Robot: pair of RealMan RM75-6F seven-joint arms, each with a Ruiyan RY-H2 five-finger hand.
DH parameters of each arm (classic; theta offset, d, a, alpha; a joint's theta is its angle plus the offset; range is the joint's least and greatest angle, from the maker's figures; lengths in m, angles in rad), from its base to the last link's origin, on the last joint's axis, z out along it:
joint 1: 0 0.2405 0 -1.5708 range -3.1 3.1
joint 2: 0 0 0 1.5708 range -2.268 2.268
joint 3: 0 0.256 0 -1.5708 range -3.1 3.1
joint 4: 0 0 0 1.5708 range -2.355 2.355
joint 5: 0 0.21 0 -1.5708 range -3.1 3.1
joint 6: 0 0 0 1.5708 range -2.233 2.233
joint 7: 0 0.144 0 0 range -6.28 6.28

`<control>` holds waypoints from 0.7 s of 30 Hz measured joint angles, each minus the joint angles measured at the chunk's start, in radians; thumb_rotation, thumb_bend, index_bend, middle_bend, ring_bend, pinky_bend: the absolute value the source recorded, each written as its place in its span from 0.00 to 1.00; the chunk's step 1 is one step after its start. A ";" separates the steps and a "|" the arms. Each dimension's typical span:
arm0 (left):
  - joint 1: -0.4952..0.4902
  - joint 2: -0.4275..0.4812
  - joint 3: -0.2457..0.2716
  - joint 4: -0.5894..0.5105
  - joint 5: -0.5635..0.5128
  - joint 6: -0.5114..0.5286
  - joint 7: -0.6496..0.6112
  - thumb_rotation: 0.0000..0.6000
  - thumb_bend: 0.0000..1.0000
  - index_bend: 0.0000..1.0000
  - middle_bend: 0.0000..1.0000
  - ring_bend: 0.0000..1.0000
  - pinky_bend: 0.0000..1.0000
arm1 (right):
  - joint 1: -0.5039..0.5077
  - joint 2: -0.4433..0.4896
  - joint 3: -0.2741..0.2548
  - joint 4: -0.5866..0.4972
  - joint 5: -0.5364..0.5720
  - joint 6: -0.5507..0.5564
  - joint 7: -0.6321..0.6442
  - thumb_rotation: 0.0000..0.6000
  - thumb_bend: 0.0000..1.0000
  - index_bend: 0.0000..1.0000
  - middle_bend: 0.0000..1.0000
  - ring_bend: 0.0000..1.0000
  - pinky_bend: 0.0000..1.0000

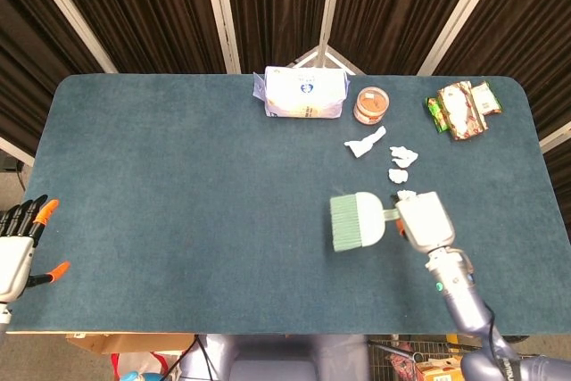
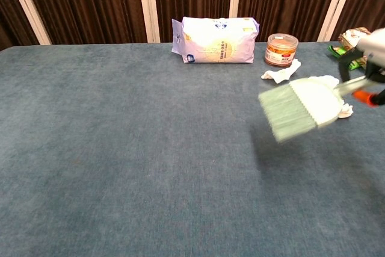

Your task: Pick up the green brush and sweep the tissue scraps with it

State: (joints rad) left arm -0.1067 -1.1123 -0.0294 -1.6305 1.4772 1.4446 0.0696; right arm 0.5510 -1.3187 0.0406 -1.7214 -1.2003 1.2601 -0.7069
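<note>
My right hand [image 1: 425, 220] grips the handle of the green brush [image 1: 356, 220], also seen as the brush [image 2: 299, 106] in the chest view, held above the table with bristles pointing left. The hand [image 2: 371, 64] shows at the right edge of the chest view. White tissue scraps lie behind the brush: a long scrap [image 1: 365, 142] near the tin, two crumpled scraps [image 1: 402, 155], and one scrap [image 1: 406, 194] right beside my hand. In the chest view the long scrap [image 2: 280, 72] is plain; the others are partly hidden by the brush. My left hand [image 1: 18, 243] rests open at the table's left front edge.
A white-and-purple tissue pack [image 1: 304, 93] and an orange tin [image 1: 372, 105] stand at the back centre. Snack packets [image 1: 461, 107] lie at the back right corner. The blue table [image 1: 178, 185] stretches wide to the left.
</note>
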 measured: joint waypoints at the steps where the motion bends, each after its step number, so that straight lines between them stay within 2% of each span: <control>1: 0.000 0.001 0.000 0.000 0.000 0.000 -0.001 1.00 0.00 0.00 0.00 0.00 0.00 | -0.002 -0.019 -0.009 0.003 -0.004 0.000 -0.017 1.00 0.67 0.74 0.98 1.00 0.96; 4: 0.001 0.002 0.000 0.001 0.000 0.001 -0.005 1.00 0.00 0.00 0.00 0.00 0.00 | -0.009 -0.057 -0.023 0.015 0.001 -0.001 -0.061 1.00 0.63 0.62 0.97 1.00 0.96; 9: 0.002 0.003 0.000 0.003 0.000 0.001 -0.010 1.00 0.00 0.00 0.00 0.00 0.00 | -0.019 -0.093 -0.036 0.039 0.017 0.007 -0.135 1.00 0.43 0.19 0.97 1.00 0.96; 11: 0.002 0.003 0.001 0.003 -0.001 0.000 -0.010 1.00 0.00 0.00 0.00 0.00 0.00 | -0.025 -0.098 -0.042 0.049 0.021 0.015 -0.165 1.00 0.39 0.10 0.98 1.00 0.96; 15: 0.002 0.003 0.002 0.003 0.001 0.000 -0.008 1.00 0.00 0.00 0.00 0.00 0.00 | -0.038 -0.088 -0.051 0.047 0.042 0.023 -0.202 1.00 0.36 0.02 0.98 1.00 0.96; 21: 0.004 0.003 0.000 0.001 -0.003 0.002 -0.005 1.00 0.00 0.00 0.00 0.00 0.00 | -0.070 -0.048 -0.062 0.035 0.055 0.049 -0.214 1.00 0.36 0.00 0.98 1.00 0.96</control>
State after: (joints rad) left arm -0.1030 -1.1088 -0.0290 -1.6299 1.4739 1.4463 0.0645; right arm 0.4811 -1.3667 -0.0217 -1.6861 -1.1455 1.3087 -0.9205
